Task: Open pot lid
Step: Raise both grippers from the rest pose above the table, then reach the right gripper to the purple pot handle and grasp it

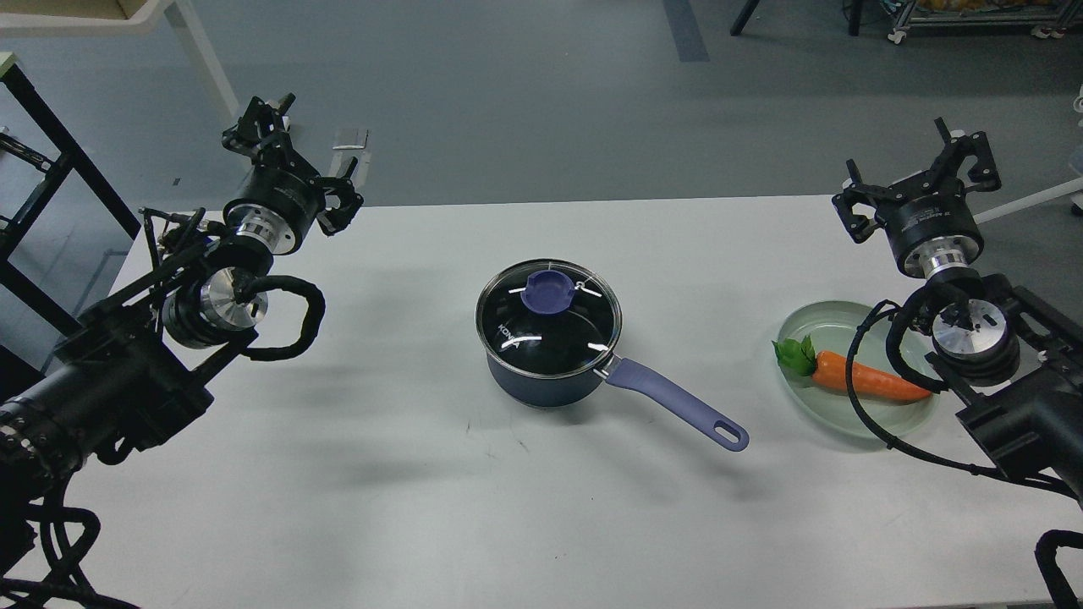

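The round clear glass lid sits closed on the small dark blue saucepan mid-worktop, while both tools, left and right, hang empty and parted at the far corners, leaving the knob free.

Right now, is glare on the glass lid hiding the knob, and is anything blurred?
Head view: short white glints streak the lid, but its knob stays clearly visible; the pot and its handle are sharp; soft, diffuse shadows lie on the table; no noticeable blur.
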